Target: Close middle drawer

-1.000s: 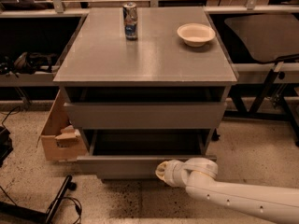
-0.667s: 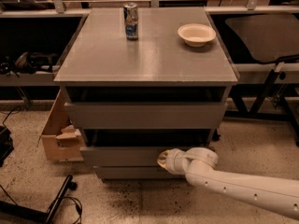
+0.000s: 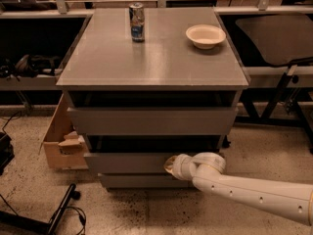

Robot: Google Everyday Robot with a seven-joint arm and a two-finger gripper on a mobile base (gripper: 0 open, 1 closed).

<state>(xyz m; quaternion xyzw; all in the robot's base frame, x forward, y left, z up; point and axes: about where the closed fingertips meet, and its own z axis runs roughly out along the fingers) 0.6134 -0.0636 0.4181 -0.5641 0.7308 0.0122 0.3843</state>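
Tool (image 3: 171, 164) against drawer (image 3: 124, 163) front, right end, grip state can't tell, arm (image 3: 244, 192) in from 4 o'clock, can (image 3: 137, 15) and bowl (image 3: 205, 35) on tabletop (image 3: 151, 62) at 12 o'clock

A lab workspace: metal-framed benches (image 3: 272, 70), floor cables (image 3: 73, 213), gripper (image 3: 171, 164) at the middle drawer (image 3: 127, 163).

White arm (image 3: 244, 192) stretches in from the lower right, gripper (image 3: 170, 164) parked well below the tabletop's (image 3: 161, 62) front edge, just right of its middle.
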